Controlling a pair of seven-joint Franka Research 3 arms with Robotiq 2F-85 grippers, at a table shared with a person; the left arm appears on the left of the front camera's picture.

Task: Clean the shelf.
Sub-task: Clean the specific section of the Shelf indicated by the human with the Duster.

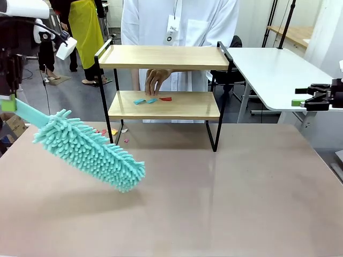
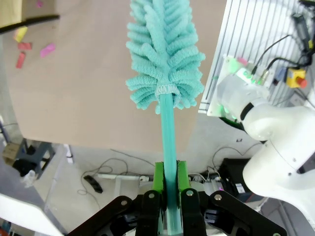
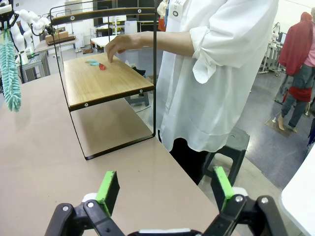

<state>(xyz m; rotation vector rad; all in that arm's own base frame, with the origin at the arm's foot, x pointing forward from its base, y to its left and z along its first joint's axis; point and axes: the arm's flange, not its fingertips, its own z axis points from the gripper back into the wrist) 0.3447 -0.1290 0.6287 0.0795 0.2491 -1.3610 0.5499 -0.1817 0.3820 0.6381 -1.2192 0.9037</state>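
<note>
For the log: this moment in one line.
left gripper shut on duster | right gripper open | person's hand by scraps on shelf lower board

At your ten o'clock the left arm (image 2: 275,132) is glossy white; the left gripper (image 2: 170,172) black, with green pads (image 2: 158,177).

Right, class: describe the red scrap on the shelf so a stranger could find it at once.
Start at the two-tier shelf across the table, then its lower board. Below the person's hand lie three small scraps; the red scrap is rightmost, beside two teal ones.
</note>
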